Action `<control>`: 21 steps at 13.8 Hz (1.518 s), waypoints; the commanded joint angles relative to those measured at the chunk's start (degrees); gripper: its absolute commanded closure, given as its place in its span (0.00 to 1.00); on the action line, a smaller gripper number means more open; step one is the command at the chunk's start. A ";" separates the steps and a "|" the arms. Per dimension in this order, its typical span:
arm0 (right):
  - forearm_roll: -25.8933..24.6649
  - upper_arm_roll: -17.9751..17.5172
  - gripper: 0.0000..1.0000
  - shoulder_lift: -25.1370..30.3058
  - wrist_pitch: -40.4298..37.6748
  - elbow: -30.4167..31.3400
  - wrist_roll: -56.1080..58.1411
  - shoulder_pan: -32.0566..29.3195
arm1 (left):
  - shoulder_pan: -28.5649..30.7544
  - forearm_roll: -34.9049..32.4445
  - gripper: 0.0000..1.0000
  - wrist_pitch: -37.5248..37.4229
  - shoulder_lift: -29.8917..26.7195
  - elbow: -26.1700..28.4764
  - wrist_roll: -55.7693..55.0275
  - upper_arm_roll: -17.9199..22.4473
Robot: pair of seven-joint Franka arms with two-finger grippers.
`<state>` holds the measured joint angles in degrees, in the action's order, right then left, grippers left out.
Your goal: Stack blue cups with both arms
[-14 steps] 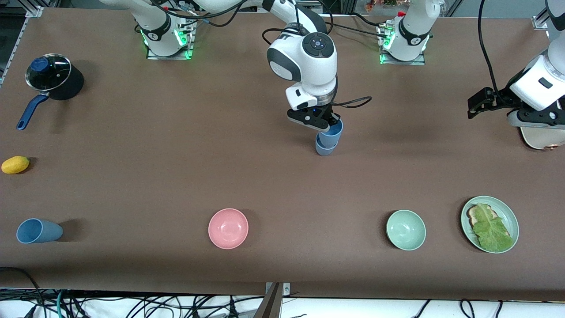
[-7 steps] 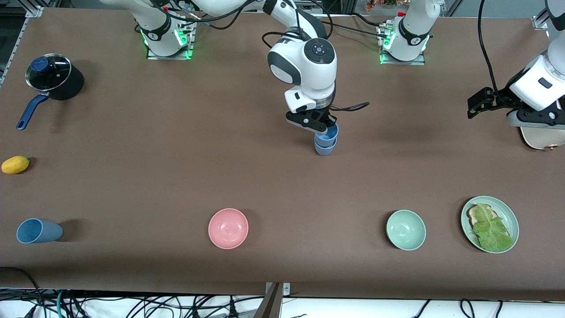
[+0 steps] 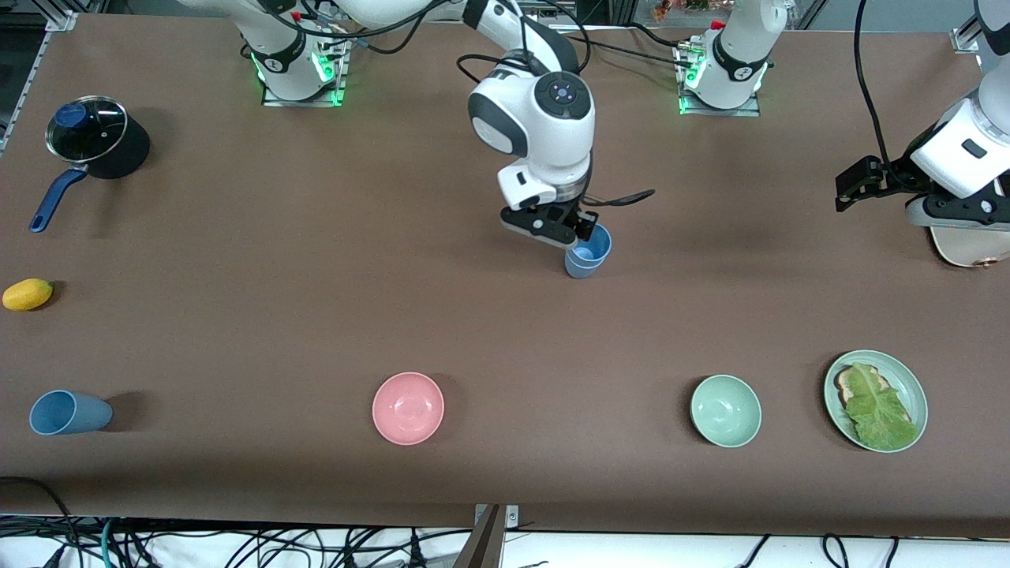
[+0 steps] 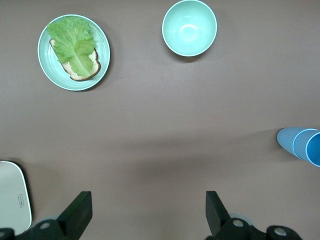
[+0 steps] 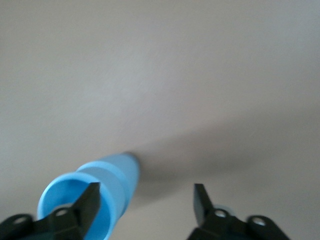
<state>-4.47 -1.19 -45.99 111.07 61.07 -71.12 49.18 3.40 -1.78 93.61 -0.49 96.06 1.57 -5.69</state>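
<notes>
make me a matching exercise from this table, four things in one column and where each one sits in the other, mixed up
Things:
1. stacked blue cups
2. lone blue cup
3. lettuce on bread
4. lemon

Places:
A. on the green plate
B. lying on its side at the right arm's end, nearest the front camera
C. upright at the table's middle, beside the right gripper
D. between the lidded pot and the lone cup

Pairs: 1-C, 2-B, 3-A, 4-D

The right gripper (image 3: 562, 233) has spread its fingers and let go of the upper blue cup (image 3: 590, 247), which has dropped fully into the lower blue cup (image 3: 582, 268). The gripper has drifted slightly toward the right arm's end, apparently just clear of the rim.
</notes>
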 commanded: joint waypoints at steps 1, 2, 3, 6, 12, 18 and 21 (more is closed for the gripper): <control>1.12 -1.10 0.00 5.18 -7.33 -0.07 13.60 -7.49 | -0.33 1.43 0.00 -0.44 -0.57 0.27 1.24 0.51; 2.52 -1.19 0.00 6.60 -10.23 0.02 19.30 -10.48 | -0.33 1.43 0.00 -0.44 -0.57 0.27 1.24 0.51; 3.32 -0.93 0.00 8.09 -13.22 0.19 24.92 -12.08 | -0.33 1.43 0.00 -0.44 -0.57 0.27 1.24 0.51; 3.50 2.06 0.00 13.71 -20.79 2.72 40.13 -16.82 | -0.33 1.43 0.00 -0.44 -0.57 0.27 1.24 0.51; 3.94 0.76 0.00 33.65 -19.14 25.82 57.03 -31.75 | -0.42 1.43 0.00 -0.44 -0.57 0.27 1.24 0.51; 3.77 -4.35 0.00 40.28 -20.10 29.74 61.36 -44.26 | -0.42 1.43 0.00 -0.53 -0.57 0.27 1.24 0.42; 3.68 -3.65 0.00 38.17 -20.02 27.18 61.45 -44.44 | -0.42 1.43 0.00 -0.53 -0.57 0.27 1.16 0.42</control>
<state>-1.24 -4.11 -6.83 90.56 89.28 -10.03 5.76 3.33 -1.76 93.50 -0.48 96.09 1.57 -5.71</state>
